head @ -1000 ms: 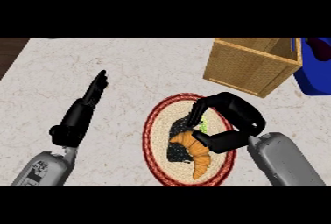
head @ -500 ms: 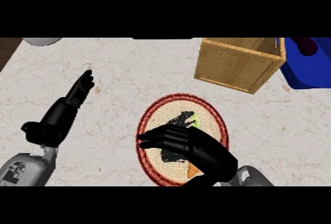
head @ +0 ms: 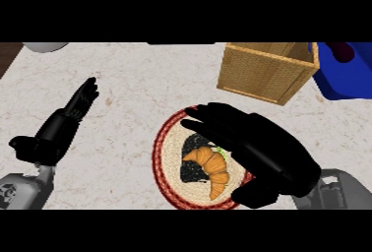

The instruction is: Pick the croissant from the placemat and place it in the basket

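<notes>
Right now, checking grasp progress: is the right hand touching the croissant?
No. In the head view the right hand is clear of the croissant, with a visible gap between them.

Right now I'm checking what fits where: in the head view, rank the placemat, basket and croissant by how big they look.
1. placemat, though the right hand hides part of it.
2. basket, close behind; it is cut by the top edge, so this is unsure.
3. croissant, clearly smallest.
</notes>
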`<action>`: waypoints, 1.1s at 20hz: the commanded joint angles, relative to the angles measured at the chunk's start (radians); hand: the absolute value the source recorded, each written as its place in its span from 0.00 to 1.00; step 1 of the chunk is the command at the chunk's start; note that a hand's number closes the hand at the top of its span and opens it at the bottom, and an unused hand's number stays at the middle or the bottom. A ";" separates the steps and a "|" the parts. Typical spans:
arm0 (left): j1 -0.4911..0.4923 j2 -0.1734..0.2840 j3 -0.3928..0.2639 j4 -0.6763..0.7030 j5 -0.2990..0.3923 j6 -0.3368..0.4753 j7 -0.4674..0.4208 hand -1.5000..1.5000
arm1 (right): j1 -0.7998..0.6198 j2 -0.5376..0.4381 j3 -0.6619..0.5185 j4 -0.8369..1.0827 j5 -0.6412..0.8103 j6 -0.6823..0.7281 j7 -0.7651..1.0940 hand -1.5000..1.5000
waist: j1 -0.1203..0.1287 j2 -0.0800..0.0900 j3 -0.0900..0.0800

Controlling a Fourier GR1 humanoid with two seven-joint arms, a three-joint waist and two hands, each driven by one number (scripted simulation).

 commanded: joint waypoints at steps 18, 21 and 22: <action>0.048 -0.090 0.069 -0.004 -0.082 -0.089 -0.010 0.50 | 0.007 -0.119 -0.332 -0.210 -0.421 0.583 0.321 0.00 | 0.017 0.014 0.004; 0.009 -0.080 0.108 0.027 -0.074 -0.135 -0.008 0.50 | 0.019 -0.038 -0.312 -0.143 -0.348 0.535 0.294 0.00 | 0.018 0.015 0.004; 0.015 -0.111 0.083 -0.058 -0.101 -0.090 0.047 0.50 | 0.044 -0.034 -0.316 -0.151 -0.331 0.551 0.265 0.00 | 0.020 0.014 0.004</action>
